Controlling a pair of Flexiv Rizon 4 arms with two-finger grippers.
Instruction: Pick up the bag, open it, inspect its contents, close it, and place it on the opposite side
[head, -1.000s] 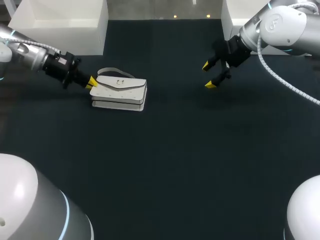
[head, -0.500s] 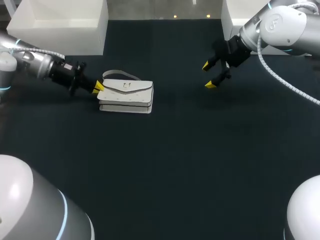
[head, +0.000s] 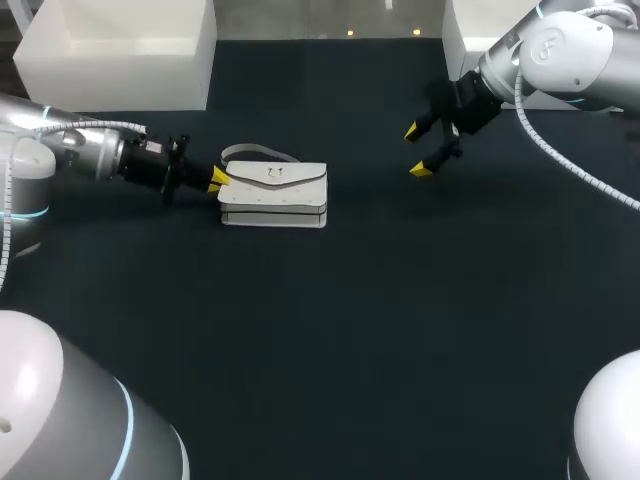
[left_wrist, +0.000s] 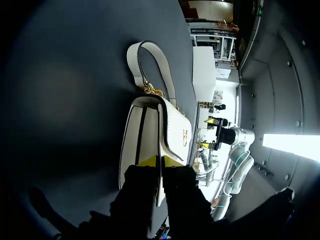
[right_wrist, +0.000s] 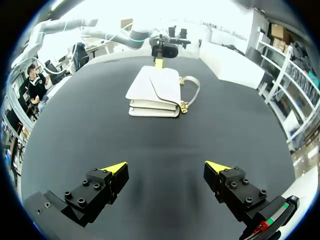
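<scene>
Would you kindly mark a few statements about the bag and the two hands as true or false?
1. The bag lies on the table with its flap shut. True.
2. The right hand holds the bag's strap. False: it is open, empty and well apart from the bag.
3. The left hand is at one end of the bag. True.
4. The strap hangs over the left hand. False: it lies on the table beside the bag.
</scene>
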